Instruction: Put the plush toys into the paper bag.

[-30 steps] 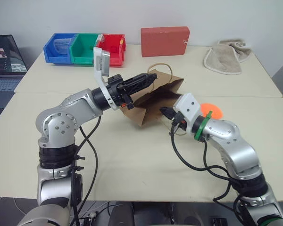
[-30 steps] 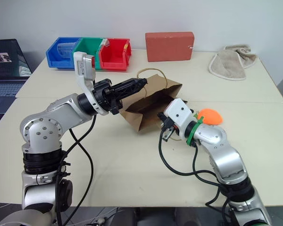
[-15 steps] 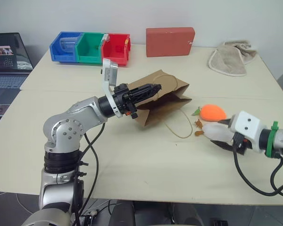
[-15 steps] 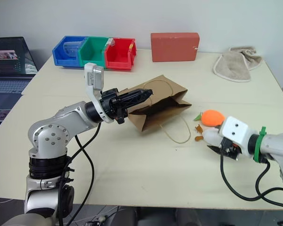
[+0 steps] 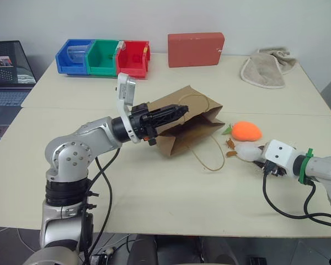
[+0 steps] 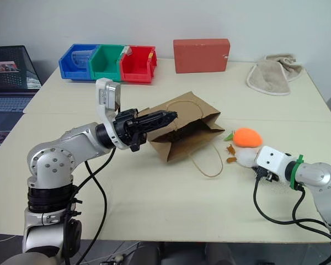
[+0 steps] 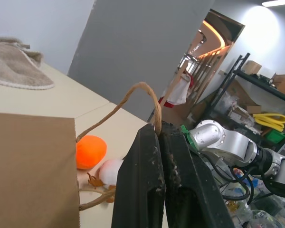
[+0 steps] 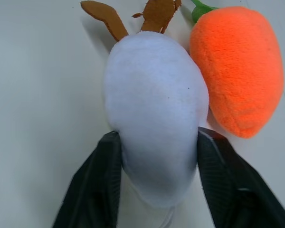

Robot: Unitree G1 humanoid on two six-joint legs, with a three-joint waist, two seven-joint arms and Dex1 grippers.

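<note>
The brown paper bag (image 5: 194,125) lies on its side in the middle of the table, mouth towards the right. My left gripper (image 5: 179,111) is shut on its upper cord handle (image 7: 133,90) and holds the rim up. To the right of the bag, the orange plush toy (image 5: 246,131) with a green leaf tip lies on the table. The white plush toy (image 5: 246,152) with brown feet lies touching it on the near side. My right gripper (image 8: 156,140) has one black finger against each side of the white toy, which rests on the table.
The bag's second handle loop (image 5: 208,159) lies loose on the table before the mouth. At the back stand a red box (image 5: 196,48) and blue, green and red bins (image 5: 102,57). A beige towel (image 5: 263,67) lies back right. A laptop (image 5: 5,72) sits far left.
My right gripper has swung from the bag's mouth out to the right, down to the toys, and its fingers have closed in on the white toy. The left gripper keeps hold of the handle.
</note>
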